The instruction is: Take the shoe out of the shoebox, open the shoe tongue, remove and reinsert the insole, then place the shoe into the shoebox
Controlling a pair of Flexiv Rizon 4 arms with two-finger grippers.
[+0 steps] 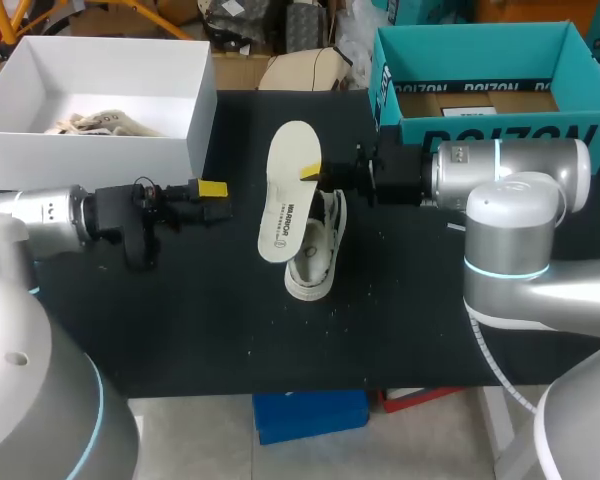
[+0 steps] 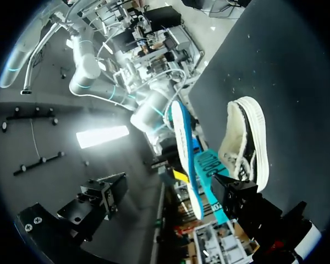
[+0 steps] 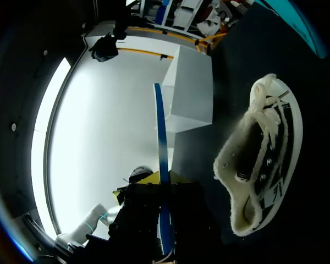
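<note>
head view: evenly bright | wrist views: strong overhead glare | shadows: faint

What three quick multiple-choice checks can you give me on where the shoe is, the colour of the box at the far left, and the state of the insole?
1. Where is the shoe?
A. inside a box
B. on the black table
C. lifted in the air

2. What colour is the open box at the far left?
A. white
B. teal
C. brown

3. What state is the insole in?
A. seated inside the shoe
B. lying flat on the table
C. out of the shoe, held in the right gripper

Answers:
1 B: the shoe rests on the dark tabletop, away from both boxes.
2 A: its walls and floor are plain white.
3 C: the insole is held above the shoe, and the right wrist view shows it edge-on between that gripper's fingers.
</note>
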